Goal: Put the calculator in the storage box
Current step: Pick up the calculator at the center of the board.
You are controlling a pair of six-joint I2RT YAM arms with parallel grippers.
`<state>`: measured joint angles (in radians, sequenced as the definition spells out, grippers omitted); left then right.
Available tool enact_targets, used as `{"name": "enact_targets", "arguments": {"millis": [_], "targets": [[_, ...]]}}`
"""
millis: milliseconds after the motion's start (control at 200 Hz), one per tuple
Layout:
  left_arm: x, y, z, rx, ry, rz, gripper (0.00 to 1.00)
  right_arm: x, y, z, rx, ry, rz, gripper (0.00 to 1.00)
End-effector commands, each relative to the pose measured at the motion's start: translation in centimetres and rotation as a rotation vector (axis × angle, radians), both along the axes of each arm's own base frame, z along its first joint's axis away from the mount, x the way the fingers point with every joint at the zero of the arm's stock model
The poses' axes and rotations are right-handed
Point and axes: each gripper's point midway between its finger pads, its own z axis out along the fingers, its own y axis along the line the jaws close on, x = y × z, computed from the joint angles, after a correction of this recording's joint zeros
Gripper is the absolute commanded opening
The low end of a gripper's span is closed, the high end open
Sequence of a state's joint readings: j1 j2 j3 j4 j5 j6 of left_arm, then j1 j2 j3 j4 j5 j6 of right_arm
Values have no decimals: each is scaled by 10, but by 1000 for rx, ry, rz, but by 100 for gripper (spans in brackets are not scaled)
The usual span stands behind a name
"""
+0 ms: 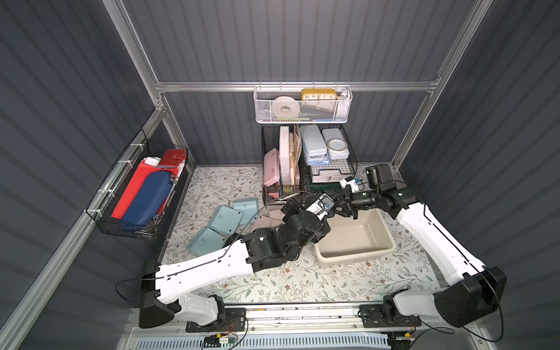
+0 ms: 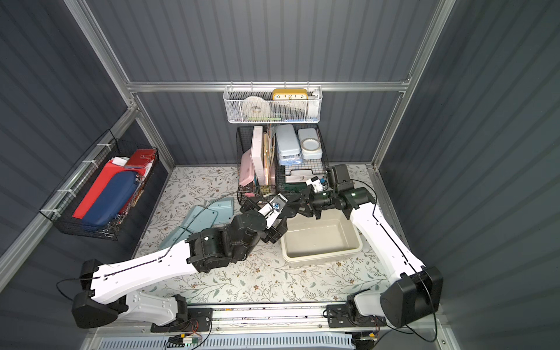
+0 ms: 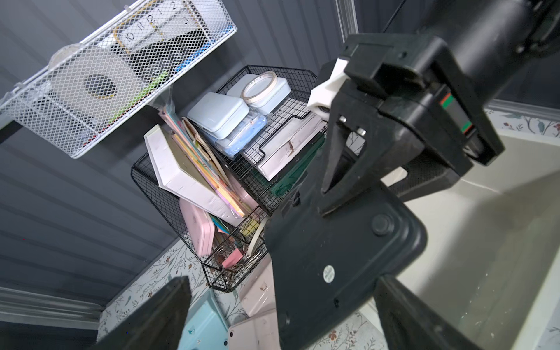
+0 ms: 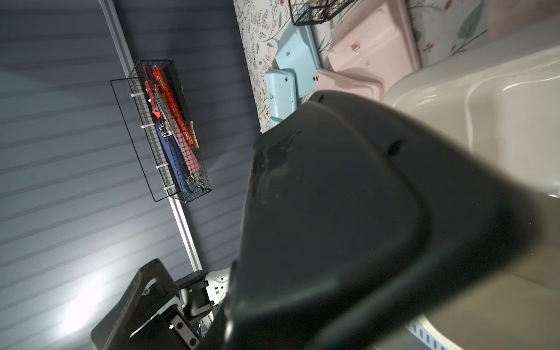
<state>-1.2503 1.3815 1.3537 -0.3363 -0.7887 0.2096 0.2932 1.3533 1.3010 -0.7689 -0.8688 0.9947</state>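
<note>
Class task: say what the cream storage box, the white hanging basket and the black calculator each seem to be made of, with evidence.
The storage box looks like moulded plastic: glossy, soft highlights, rounded corners. The white hanging basket is probably painted metal mesh, matt and see-through. The calculator has a hard plastic casing, it seems: satin black, smudged sheen.

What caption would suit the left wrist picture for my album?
Right gripper holds a black calculator by the cream storage box, wire baskets behind.

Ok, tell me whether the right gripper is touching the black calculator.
Touching. The left wrist view shows the right gripper clamped on one end of the black calculator, a finger pressed flat against its casing with no gap.
</note>
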Motion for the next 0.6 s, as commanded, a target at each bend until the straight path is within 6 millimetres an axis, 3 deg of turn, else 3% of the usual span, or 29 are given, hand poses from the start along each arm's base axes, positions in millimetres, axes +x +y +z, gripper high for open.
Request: {"name": "enact_targets", "arguments": {"millis": [0, 25, 45, 200, 410, 445, 460, 495, 595], "targets": [[11, -8, -3, 75, -27, -2, 99, -18, 6, 11, 41, -3, 62, 24], [12, -9, -8, 94, -21, -4, 98, -18, 6, 11, 41, -1, 61, 24], [12, -12, 5, 68, -31, -7, 97, -19, 6, 11, 42, 1, 61, 24], [4, -17, 8, 54, -5, -65, 92, -17, 3, 6, 24, 9, 56, 24], [-5, -15, 2, 46, 29, -114, 92, -14, -6, 5, 13, 14, 37, 24], [-5, -16, 0, 52, 33, -119, 92, -14, -6, 5, 12, 15, 38, 24], [-6, -15, -15, 84, 47, -120, 92, -14, -6, 5, 12, 15, 38, 24], [-6, -16, -22, 104, 56, -123, 92, -14, -6, 5, 13, 15, 38, 24], [-4, -21, -31, 124, 60, -124, 92, -14, -6, 3, 11, 18, 39, 24]]}}
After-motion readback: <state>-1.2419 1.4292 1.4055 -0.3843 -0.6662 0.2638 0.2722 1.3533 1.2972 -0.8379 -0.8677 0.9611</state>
